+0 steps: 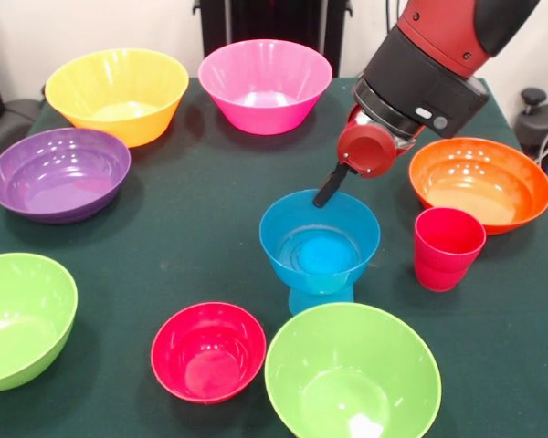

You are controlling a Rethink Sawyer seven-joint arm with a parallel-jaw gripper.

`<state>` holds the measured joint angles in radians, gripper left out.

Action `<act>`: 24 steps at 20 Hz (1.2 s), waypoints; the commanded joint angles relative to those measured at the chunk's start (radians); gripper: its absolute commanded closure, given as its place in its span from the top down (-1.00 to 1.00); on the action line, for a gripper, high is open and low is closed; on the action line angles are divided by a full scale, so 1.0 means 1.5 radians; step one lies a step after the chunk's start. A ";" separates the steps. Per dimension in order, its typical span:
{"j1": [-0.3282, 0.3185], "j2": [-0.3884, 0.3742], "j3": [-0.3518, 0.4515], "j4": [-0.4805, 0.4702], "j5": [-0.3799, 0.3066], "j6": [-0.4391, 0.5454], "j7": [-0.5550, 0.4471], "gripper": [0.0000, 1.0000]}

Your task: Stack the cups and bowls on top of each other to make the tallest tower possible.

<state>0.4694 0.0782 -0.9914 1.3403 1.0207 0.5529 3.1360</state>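
A small blue bowl sits on top of a light blue cup near the middle of the table, forming a short tower. My gripper grips the far rim of that blue bowl, at the end of the red and black arm. To the right of the tower a red-pink cup stands upright. In front of the tower are a small red bowl and a lime green bowl.
Larger bowls ring the green cloth: yellow-orange and pink at the back, purple on the left, orange on the right, and a second lime green bowl at the front left.
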 commanded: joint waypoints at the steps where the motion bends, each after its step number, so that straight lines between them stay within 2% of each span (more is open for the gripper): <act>1: -0.009 0.028 0.083 -0.025 -0.055 0.027 0.081 -1.00; 6: -0.005 0.014 0.098 0.000 -0.055 0.009 0.060 -1.00; 18: 0.000 0.014 0.096 -0.002 -0.054 0.017 0.073 -1.00; 24: 0.001 0.011 0.102 0.007 -0.054 0.000 0.061 -1.00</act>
<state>0.4694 0.0702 -0.9914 1.3404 1.0207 0.5531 3.1360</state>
